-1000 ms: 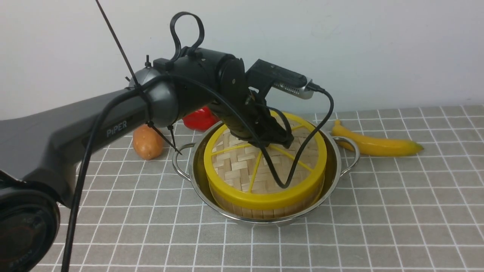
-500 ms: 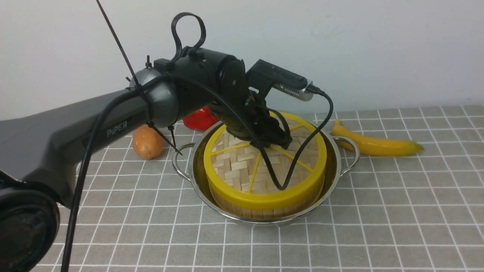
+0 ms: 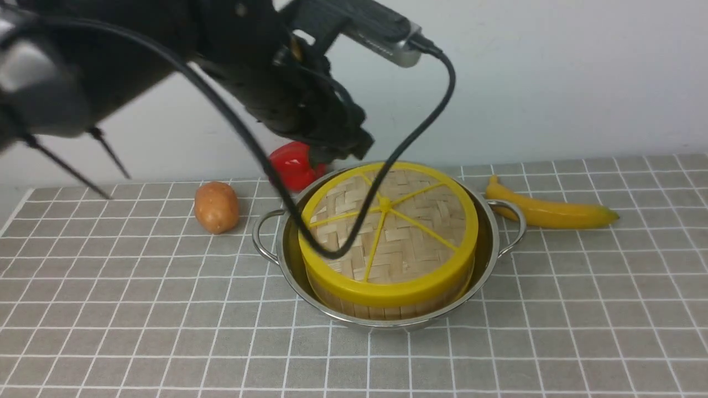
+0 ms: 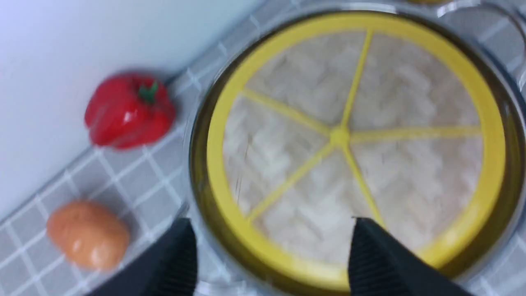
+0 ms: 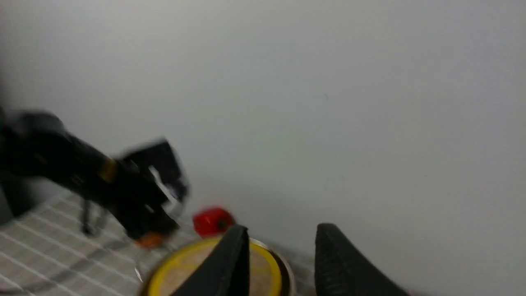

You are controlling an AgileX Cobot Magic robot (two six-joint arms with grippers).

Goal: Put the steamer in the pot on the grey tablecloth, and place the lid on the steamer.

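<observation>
Grey tablecloth [image 3: 166, 309]: I see it covering the worktop across the whole lower half of the front view, its white grid lying flat.
Left arm [image 3: 110, 61]: it fills the upper left of the frame, blurred, reaching toward the upper centre.
Pot [image 3: 489, 243]: it stands on the cloth at the centre of the frame, upright, with one looped handle to each side.
Steamer [image 3: 381, 310]: it sits inside the pot; I can make out only its slat wall, below the yellow rim of the lid.
Lid [image 3: 409, 237]: it lies flat on top of the steamer, spokes up, covering it fully.
Left claw [image 4: 271, 224]: spread wide and empty, it hangs above the far left edge of the lid, clear of it.
Right claw [image 5: 283, 228]: I find it only in its own wrist view, fingers parted and holding nothing, aimed mostly at the wall.
Cable [image 3: 420, 121]: it droops from the left wrist in a loop in front of the lid.
Banana [image 3: 547, 213]: on the cloth, just right of the pot's right handle.
Red pepper [image 3: 293, 166]: behind the pot, at its upper left.
Potato [image 3: 217, 207]: left of the pot, near its left handle but apart from it.
</observation>
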